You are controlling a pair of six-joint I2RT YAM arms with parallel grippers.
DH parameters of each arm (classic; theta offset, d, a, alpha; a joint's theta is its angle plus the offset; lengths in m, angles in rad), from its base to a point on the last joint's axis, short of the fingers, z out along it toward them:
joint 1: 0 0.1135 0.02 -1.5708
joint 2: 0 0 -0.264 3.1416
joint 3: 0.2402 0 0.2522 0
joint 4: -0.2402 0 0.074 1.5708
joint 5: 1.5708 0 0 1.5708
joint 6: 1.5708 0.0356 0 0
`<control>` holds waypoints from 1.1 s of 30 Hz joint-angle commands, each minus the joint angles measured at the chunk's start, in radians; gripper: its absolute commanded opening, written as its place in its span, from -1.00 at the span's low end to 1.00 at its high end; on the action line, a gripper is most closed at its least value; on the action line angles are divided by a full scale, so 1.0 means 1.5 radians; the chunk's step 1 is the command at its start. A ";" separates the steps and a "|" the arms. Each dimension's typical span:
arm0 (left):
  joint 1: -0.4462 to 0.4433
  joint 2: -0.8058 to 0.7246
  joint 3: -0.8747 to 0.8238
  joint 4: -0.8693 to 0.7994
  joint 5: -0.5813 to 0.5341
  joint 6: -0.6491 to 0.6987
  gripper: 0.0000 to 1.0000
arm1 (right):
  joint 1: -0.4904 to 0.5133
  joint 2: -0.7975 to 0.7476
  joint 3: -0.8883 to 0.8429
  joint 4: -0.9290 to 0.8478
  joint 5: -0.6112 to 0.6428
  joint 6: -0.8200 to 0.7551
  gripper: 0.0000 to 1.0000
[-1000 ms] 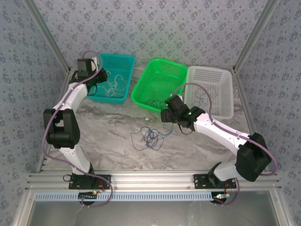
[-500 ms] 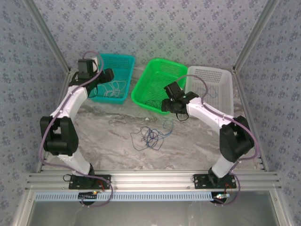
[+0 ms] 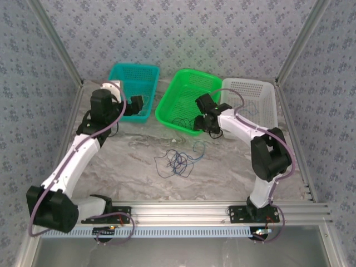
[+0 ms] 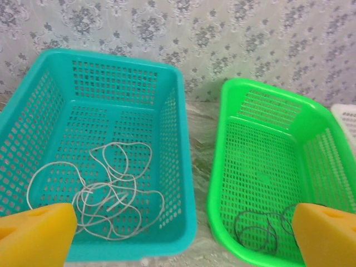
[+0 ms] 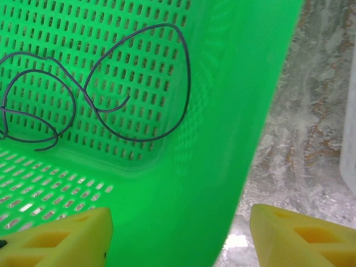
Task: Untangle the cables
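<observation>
From above, a tangle [image 3: 177, 161] of cables lay on the table [image 3: 128, 147]. At the left wrist, the left gripper [image 4: 181, 239] gaped over a white cable [image 4: 105, 194] in the teal basket [image 4: 186, 183]. The right gripper [image 5: 178, 236], also apart, faced a dark cable [image 5: 94, 105] in the green basket [image 5: 239, 111]. Light, limp, I judged: pinch an outer loop.

Bright, even, soft light falls from above. The green basket [image 3: 192, 92] casts just a faint shadow along its near edge on the marble tabletop [image 3: 222, 167]. In the right wrist view a small white glare lies just right of the basket's wall, and that close wall looks soft-focused and washed out.
</observation>
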 commanded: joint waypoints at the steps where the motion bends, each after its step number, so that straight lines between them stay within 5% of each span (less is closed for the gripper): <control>1: -0.012 -0.033 -0.027 0.014 -0.011 0.011 0.99 | -0.003 0.035 0.032 -0.034 -0.009 -0.006 0.34; 6: -0.026 -0.072 -0.071 0.008 -0.010 0.010 0.99 | -0.005 0.058 0.047 -0.041 0.005 -0.021 0.26; 14: -0.027 -0.111 -0.102 -0.012 -0.011 0.017 0.99 | -0.012 0.088 0.081 -0.070 0.023 -0.063 -0.14; 19: -0.027 -0.119 -0.115 -0.012 -0.012 0.008 0.99 | -0.015 0.088 0.081 -0.070 0.028 -0.077 -0.19; 28: -0.027 -0.119 -0.118 -0.018 -0.005 -0.007 0.99 | -0.035 0.080 0.111 -0.088 0.040 -0.097 -0.18; 33: -0.031 -0.122 -0.121 -0.020 0.003 -0.012 0.99 | -0.033 0.049 0.127 -0.073 0.049 -0.129 0.23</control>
